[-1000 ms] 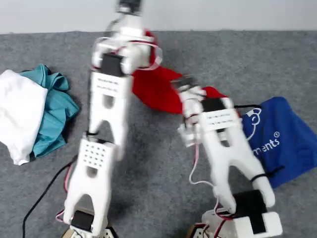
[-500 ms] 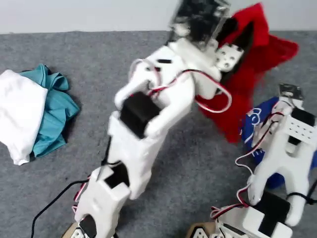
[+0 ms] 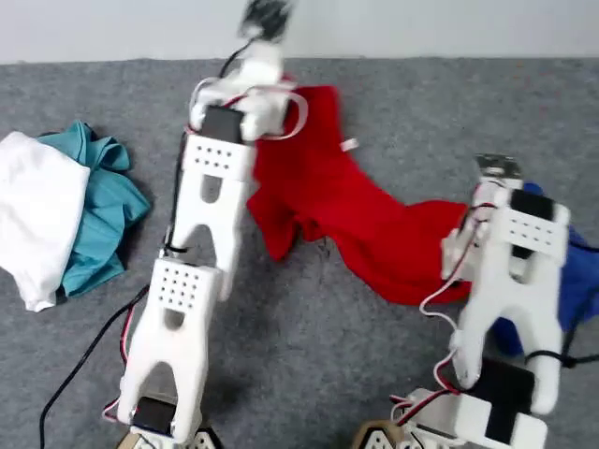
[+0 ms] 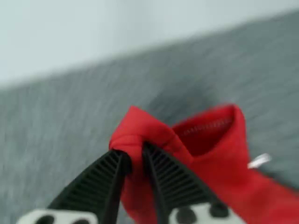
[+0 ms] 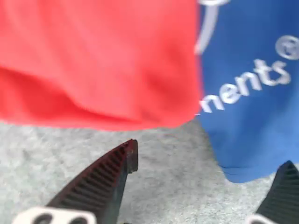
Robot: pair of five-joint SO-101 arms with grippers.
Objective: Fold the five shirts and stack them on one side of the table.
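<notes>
While the left pincer [image 4: 135, 154] pinches the red shirt [image 3: 328, 196], the right pincer [image 5: 210, 156] gapes empty.

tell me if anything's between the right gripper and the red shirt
Nothing visible does. The right gripper hangs open at the edge of the red shirt, where it overlaps the blue shirt. The left gripper is shut on its far end.
</notes>
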